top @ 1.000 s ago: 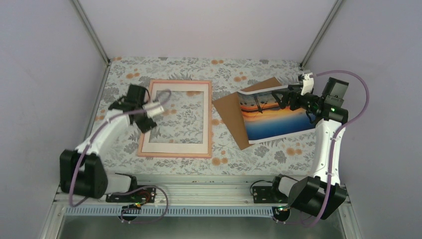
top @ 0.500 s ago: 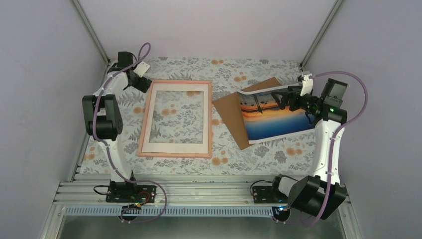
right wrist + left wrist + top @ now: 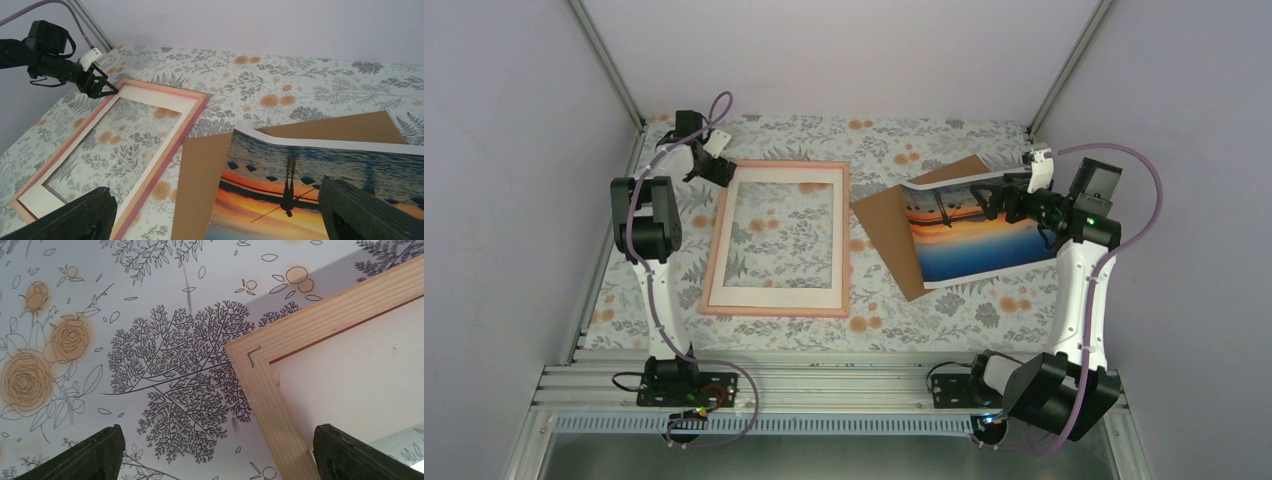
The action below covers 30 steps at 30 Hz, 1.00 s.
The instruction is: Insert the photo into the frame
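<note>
The photo (image 3: 979, 235) is a rectangular print, dark figures and ripples at its far side, an orange sunset band across the middle and blue water nearest me, with a white edge that curls up along its far side. It lies tilted at about three o'clock on the flowered table cloth (image 3: 944, 140), partly over a plain brown board (image 3: 886, 228) that pokes out at its nine o'clock. The frame (image 3: 845, 240), thin and pink-orange with a white mat (image 3: 774, 295) inside it, lies flat at nine o'clock, well apart from the photo. My right gripper (image 3: 996, 200) hangs over the photo's far edge with its fingers spread wide; neither finger touches the paper. My left gripper (image 3: 722, 171) is also spread wide and grips nothing, poised at the frame's eleven o'clock corner. A second ago my left arm was held higher over the frame's left rail; it has since swung down to that far corner, while my right arm and the photo have stayed put.
</note>
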### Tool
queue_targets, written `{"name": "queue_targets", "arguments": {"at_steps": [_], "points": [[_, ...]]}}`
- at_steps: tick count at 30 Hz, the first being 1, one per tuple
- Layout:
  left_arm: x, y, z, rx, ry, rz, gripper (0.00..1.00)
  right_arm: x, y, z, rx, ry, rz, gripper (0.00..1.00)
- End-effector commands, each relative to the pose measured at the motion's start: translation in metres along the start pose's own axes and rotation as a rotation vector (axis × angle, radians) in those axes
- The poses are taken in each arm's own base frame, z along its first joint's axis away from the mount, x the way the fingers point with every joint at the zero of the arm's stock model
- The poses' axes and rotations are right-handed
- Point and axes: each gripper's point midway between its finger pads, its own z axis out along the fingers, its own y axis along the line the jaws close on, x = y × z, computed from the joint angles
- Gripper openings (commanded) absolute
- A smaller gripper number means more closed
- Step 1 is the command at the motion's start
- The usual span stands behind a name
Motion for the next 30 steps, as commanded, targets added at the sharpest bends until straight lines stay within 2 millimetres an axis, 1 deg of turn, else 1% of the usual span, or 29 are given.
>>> {"name": "queue_targets", "arguments": {"at_steps": [1, 5, 7, 8, 10, 12, 14, 16, 18, 20, 23, 26, 28, 30], "points": [[-0.006, 0.005, 0.007, -0.042, -0.003, -0.001, 0.94, 0.000, -0.005, 0.000, 0.010, -0.009, 0.005, 1.00], [-0.005, 0.005, 0.011, -0.070, 0.015, 0.015, 0.94, 0.000, -0.004, -0.001, 0.009, -0.010, 0.004, 1.00], [-0.007, 0.006, 0.010, -0.089, 0.018, 0.021, 0.94, 0.000, -0.004, -0.001, 0.010, -0.011, 0.002, 1.00], [-0.011, 0.005, 0.008, -0.089, 0.012, 0.022, 0.94, 0.000, -0.004, -0.001, 0.008, -0.010, 0.003, 1.00], [-0.024, 0.002, -0.002, -0.090, -0.019, 0.029, 0.94, 0.000, -0.003, -0.001, 0.007, -0.011, 0.001, 1.00], [-0.045, -0.008, -0.019, -0.092, -0.074, 0.061, 0.94, 0.000, -0.003, -0.001, 0.007, -0.011, 0.001, 1.00], [-0.067, -0.025, -0.038, -0.079, -0.143, 0.108, 0.94, 0.000, -0.003, -0.001, 0.006, -0.012, 0.000, 1.00], [-0.086, -0.051, -0.053, -0.050, -0.204, 0.160, 0.94, 0.001, -0.003, -0.001, 0.005, -0.012, 0.002, 1.00], [-0.100, -0.079, -0.061, -0.010, -0.239, 0.204, 0.94, 0.001, -0.003, -0.001, 0.006, -0.011, 0.003, 1.00], [-0.111, -0.105, -0.063, 0.033, -0.263, 0.236, 0.95, 0.001, -0.003, -0.001, 0.008, -0.011, 0.002, 1.00], [-0.121, -0.139, -0.053, 0.090, -0.267, 0.267, 0.95, 0.001, -0.004, -0.001, 0.014, -0.010, 0.003, 1.00], [-0.131, -0.163, -0.045, 0.142, -0.270, 0.276, 0.94, 0.001, -0.004, -0.002, 0.019, -0.011, 0.000, 1.00], [-0.129, -0.174, -0.042, 0.188, -0.252, 0.278, 0.94, 0.001, -0.004, -0.002, 0.023, -0.009, 0.001, 1.00], [-0.119, -0.186, -0.050, 0.240, -0.242, 0.310, 0.94, 0.001, -0.003, -0.004, 0.025, -0.009, -0.003, 1.00]]}}
